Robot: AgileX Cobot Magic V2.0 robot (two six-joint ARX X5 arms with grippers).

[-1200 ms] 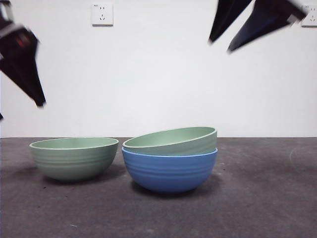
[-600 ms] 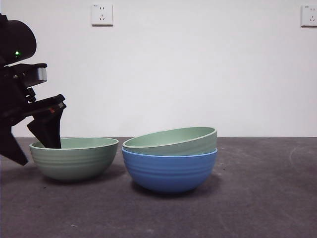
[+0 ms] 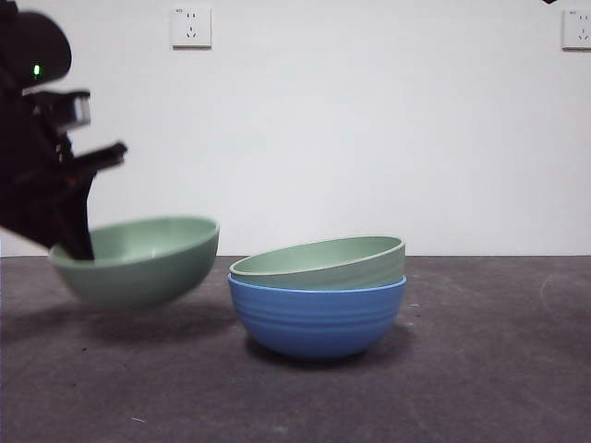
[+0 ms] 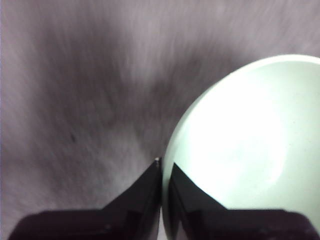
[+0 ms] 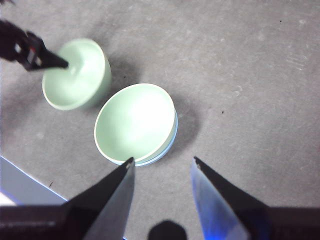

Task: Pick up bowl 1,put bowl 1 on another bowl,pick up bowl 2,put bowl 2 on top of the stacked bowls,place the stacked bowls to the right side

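Bowl 2 [image 3: 138, 263], pale green, hangs tilted just above the table at the left, and my left gripper [image 3: 74, 245] is shut on its outer rim. The left wrist view shows that bowl [image 4: 250, 150] with one jaw inside and one outside its rim, the left gripper [image 4: 164, 170] pinching it. Bowl 1 [image 3: 319, 263], also pale green, lies slightly tilted inside the blue bowl [image 3: 317, 318] at the centre. From high above, my right gripper [image 5: 163, 160] stands open and empty, looking down on the nested pair [image 5: 135, 122] and the lifted bowl [image 5: 75, 75].
The grey table [image 3: 480, 369] stretches bare to the right of the blue bowl. Two wall sockets [image 3: 190, 26] [image 3: 576, 28] sit on the white wall behind. A pale table edge [image 5: 15, 190] shows in the right wrist view.
The left gripper came down onto the left green bowl's rim, shut on it and has lifted it off the table, tilted. The right arm rose out of the front view.
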